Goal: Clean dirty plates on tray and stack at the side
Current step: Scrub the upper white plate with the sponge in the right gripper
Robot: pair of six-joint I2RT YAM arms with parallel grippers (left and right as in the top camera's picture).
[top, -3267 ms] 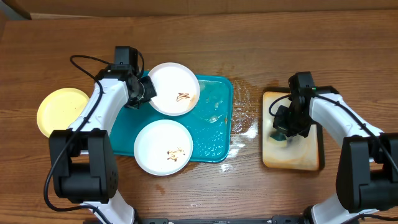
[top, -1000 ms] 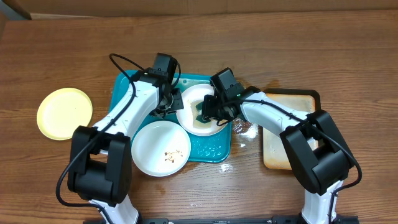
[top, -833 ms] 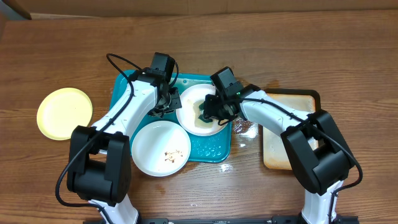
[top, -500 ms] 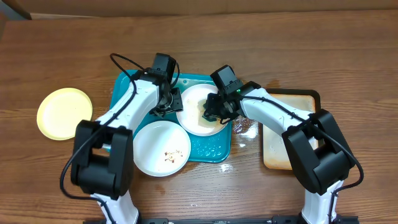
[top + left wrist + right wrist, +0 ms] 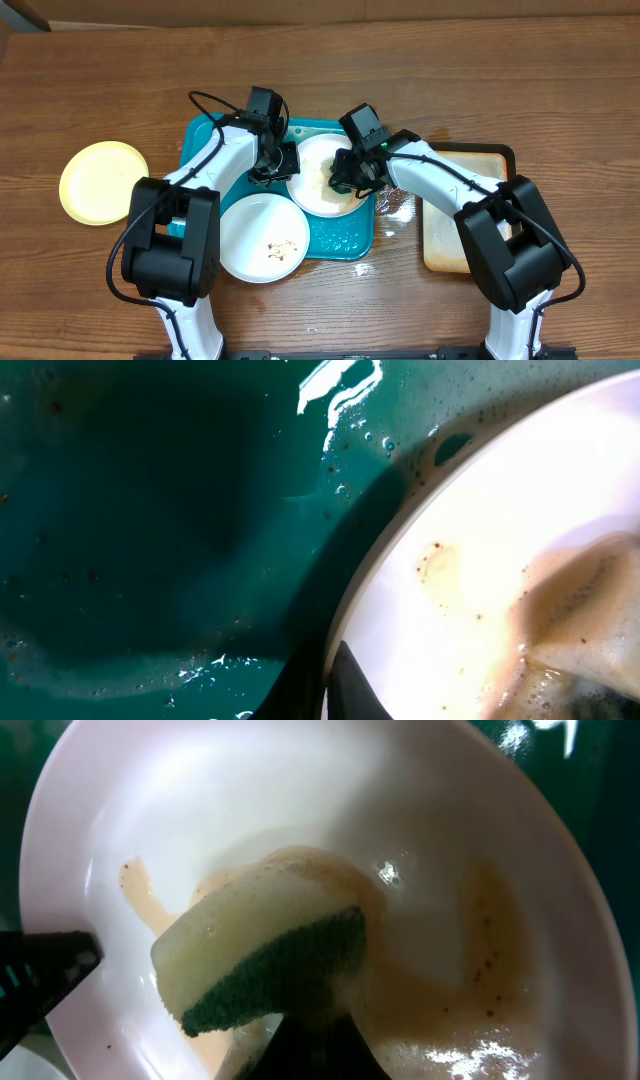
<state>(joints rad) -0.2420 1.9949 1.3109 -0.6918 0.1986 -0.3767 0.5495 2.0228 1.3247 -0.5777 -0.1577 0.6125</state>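
Changed since three seconds back: right gripper (image 5: 350, 175) gone from the tan tray (image 5: 465, 245) over to the soapy white plate (image 5: 318, 187). Plate itself shifted from the far edge of the teal tray (image 5: 345, 235) toward its right part. No more neat brown squiggle there, only a pale brown wash. Since one second back, hardly any change (only the green of the sponge (image 5: 265, 970) showing less from above).

Left arm bent in from the left, with the left gripper (image 5: 284, 163) at the plate's left rim, fingers pressed together on that rim. Right arm bent in from the right, reaching down into the plate. Fingers closed tight on the yellow-and-green sponge, sponge pressed against the wet plate floor.

Three plates in all:
- the soapy one on the tray;
- a second white plate (image 5: 250, 235) with brown smears at the tray's near edge, partly over it;
- a yellow plate (image 5: 103, 182) alone on the table (image 5: 450, 80), well to the left of the tray.

Two trays. One sponge. Two arms.
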